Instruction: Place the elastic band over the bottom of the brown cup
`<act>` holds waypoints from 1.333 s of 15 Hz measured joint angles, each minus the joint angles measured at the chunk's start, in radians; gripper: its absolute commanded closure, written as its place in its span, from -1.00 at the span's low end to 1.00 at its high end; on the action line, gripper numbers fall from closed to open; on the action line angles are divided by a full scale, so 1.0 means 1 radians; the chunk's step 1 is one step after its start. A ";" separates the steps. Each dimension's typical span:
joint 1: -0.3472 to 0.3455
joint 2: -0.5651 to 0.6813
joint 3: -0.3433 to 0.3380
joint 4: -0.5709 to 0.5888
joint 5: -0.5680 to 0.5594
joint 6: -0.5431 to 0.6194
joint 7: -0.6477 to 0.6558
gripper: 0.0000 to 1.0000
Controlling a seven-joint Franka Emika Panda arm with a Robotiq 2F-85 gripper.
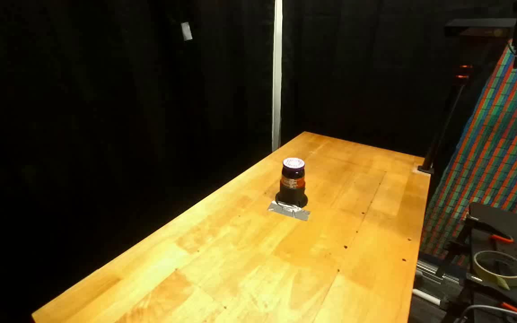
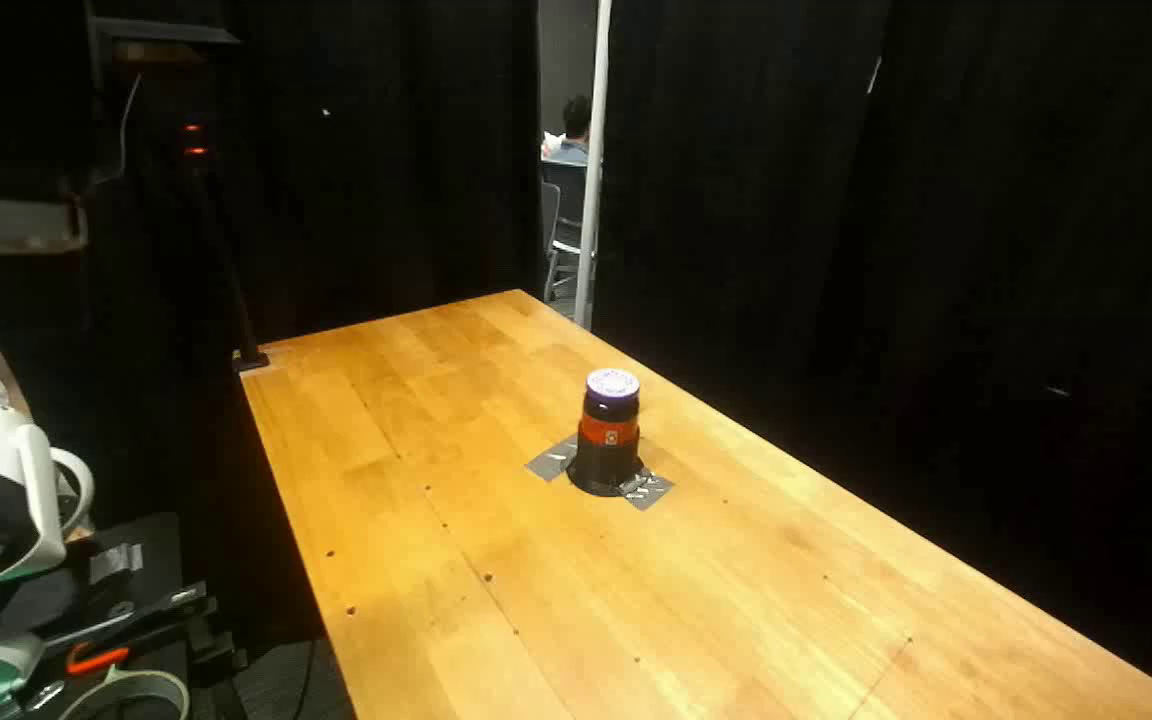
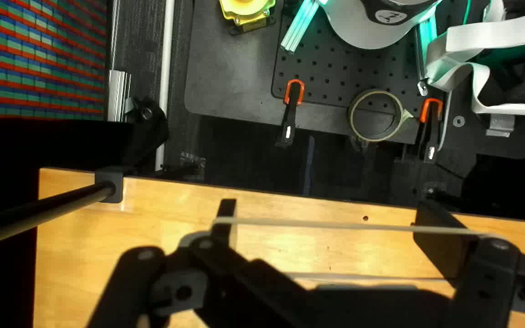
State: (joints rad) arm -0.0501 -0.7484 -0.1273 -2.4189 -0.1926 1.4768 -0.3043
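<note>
Stretching the band (image 3: pixel 335 224) with two fingers (image 3: pixel 440 250) held far apart, the gripper (image 3: pixel 333 233) makes from it a long loop, presumably so that the cup (image 2: pixel 611 412) can enter. The cup stands lower than the gripper and well apart from it, outside the wrist view. Whether its pale top (image 2: pixel 613 382) is the turned-up bottom or a lid, I cannot tell. Its black base (image 2: pixel 606 467) is fixed with tape (image 2: pixel 649 491), I suppose so that pushing down the band will not move it. Under the gripper lies the table (image 3: pixel 94 255), of wood with small dark spots. Past the fingers in the wrist view, beyond the table edge, is a dark plate (image 3: pixel 233 82) with clamps (image 3: pixel 292 109) and a tape roll (image 3: pixel 352 115). Behind the gripper in an exterior view hangs a striped sheet (image 1: pixel 487 143); across the table, dark curtains (image 1: pixel 83 98).
</note>
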 measured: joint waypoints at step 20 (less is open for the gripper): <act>0.142 0.555 0.224 0.183 0.084 0.429 0.291 -1.00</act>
State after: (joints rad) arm 0.0924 -0.1937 0.0968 -2.2354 -0.1088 1.9058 -0.0129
